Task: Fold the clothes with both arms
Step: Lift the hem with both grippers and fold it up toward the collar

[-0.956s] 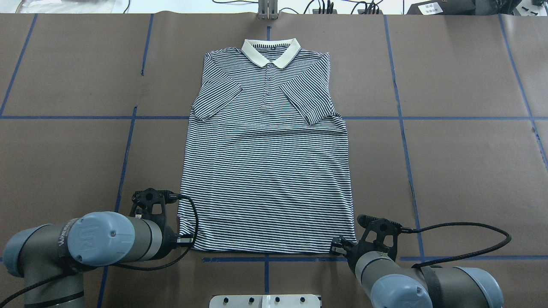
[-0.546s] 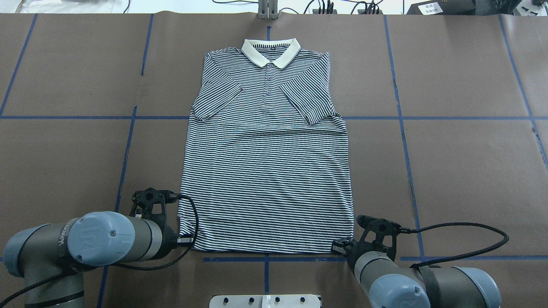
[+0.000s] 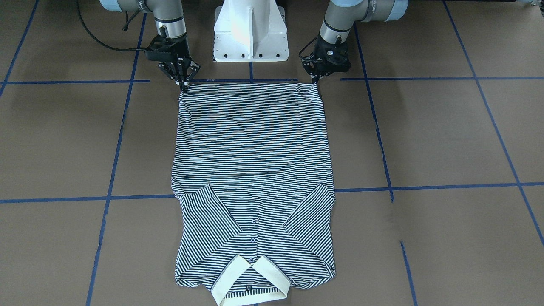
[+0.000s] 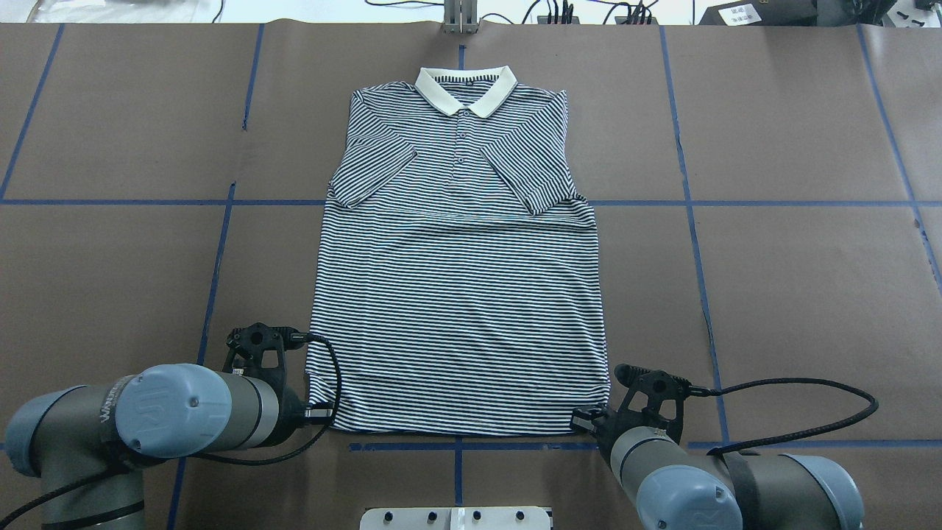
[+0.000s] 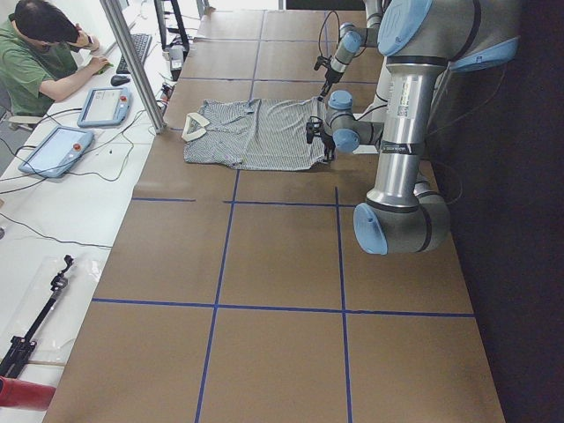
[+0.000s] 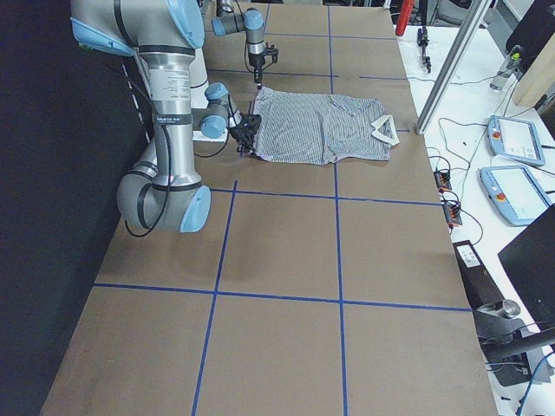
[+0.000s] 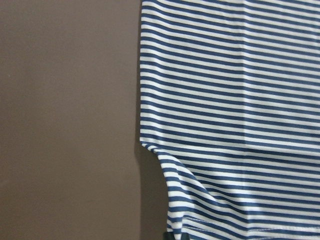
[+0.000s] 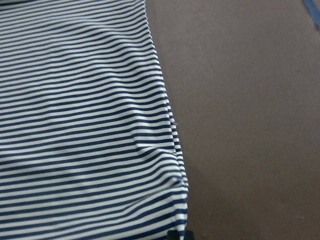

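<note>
The black two-finger left gripper (image 3: 316, 81) has its fingers pinched together on the near left hem corner of the thin navy-and-white striped short-sleeved polo shirt (image 4: 456, 309). In the left wrist view only a dark sliver of fingertip (image 7: 174, 235) shows at the bottom edge, with the cloth puckering down into it. The black two-finger right gripper (image 3: 184, 86) is likewise clenched on the near right hem corner, its fingers tapering to a point at the cloth. The right wrist view shows the hem creasing towards a dark fingertip (image 8: 179, 234) at the frame's foot.

Both corners sit low, at or just above the brown paper-covered table (image 4: 795, 294), and the hem runs straight between them, just beyond a blue tape line (image 4: 401, 446). From there the polo shirt lies flat and face up, stretching away from the robot. Its two short sleeves (image 4: 372, 165) are folded inward across the chest, and its plain cream collar (image 4: 465, 88) is at the far end.

The silver-grey tubular left arm (image 4: 169, 416) and right arm (image 4: 706, 486) reach in from either side of the white pedestal base (image 3: 250, 32).
</note>
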Controlling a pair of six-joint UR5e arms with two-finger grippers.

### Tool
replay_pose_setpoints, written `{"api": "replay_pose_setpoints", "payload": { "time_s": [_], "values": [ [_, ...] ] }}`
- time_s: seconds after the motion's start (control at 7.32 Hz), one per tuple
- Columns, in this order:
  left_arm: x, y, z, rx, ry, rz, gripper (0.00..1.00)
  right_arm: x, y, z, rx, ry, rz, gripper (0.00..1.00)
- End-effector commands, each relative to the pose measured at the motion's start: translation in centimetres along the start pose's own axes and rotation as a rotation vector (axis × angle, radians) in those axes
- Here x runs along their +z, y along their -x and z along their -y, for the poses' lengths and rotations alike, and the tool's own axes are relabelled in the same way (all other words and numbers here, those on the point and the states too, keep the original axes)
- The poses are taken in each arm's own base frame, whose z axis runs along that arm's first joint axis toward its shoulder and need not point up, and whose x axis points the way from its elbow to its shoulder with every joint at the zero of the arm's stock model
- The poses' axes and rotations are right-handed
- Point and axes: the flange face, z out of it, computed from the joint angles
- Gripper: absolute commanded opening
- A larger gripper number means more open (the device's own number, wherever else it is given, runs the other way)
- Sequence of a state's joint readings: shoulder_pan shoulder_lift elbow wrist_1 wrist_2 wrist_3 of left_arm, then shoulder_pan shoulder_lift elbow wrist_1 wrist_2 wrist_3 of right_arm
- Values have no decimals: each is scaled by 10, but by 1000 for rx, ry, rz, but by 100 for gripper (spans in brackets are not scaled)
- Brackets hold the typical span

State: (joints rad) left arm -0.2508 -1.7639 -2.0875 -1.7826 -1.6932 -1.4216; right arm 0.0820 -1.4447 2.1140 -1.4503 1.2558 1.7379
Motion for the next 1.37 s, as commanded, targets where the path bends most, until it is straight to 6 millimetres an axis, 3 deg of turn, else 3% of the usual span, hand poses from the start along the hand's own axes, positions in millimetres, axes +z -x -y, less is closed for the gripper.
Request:
{"api": "replay_pose_setpoints", "payload": {
  "time_s": [0.0,0.14,0.27,0.41,0.55,0.68,0.82,0.96,1.23],
  "values": [
    [-97,-20,-4,-6,53,3,0,-92,-7,35,-12,68,27,0],
    [-156,-35,-4,-20,71,-6,0,-148,-10,49,-9,111,31,0],
    [-208,-43,10,-54,54,-19,0,-208,-24,68,1,153,49,0],
    [-250,-41,24,-92,51,-53,0,-235,-28,88,45,208,51,0],
    [-248,-42,28,-68,51,-52,0,-229,-25,90,39,220,23,0],
    [-231,-45,36,27,53,-16,0,-218,1,101,-21,188,48,0],
    [-211,-48,78,31,1,22,0,-196,31,124,-22,138,34,0],
    [-192,-50,111,33,-28,47,0,-182,55,155,-34,87,25,0],
    [-166,-56,168,18,-79,78,0,-152,68,238,-23,59,-19,0]
  ]
}}
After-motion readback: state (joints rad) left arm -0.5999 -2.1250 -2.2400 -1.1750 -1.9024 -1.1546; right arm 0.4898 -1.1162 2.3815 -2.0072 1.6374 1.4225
